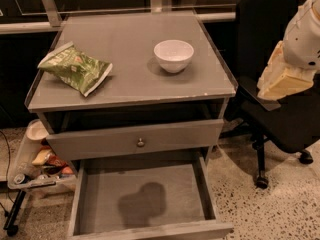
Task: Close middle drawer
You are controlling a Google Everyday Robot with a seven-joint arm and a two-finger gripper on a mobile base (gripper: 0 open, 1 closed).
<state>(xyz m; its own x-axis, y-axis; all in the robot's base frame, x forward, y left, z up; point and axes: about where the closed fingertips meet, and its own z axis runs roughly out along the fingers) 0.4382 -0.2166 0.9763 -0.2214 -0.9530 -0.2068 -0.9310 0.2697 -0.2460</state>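
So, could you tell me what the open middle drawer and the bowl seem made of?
The middle drawer is likely grey-painted wood, matt: flat board walls, dull floor. The bowl is probably glazed ceramic, perhaps plastic: smooth white with a soft sheen. The claw hangs at right above the chair, touching neither.

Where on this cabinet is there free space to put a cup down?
Free: the cabinet top between chip bag and bowl, and behind them; the open middle drawer is bare inside. Crowded: right side, where the pincer hangs over the chair.
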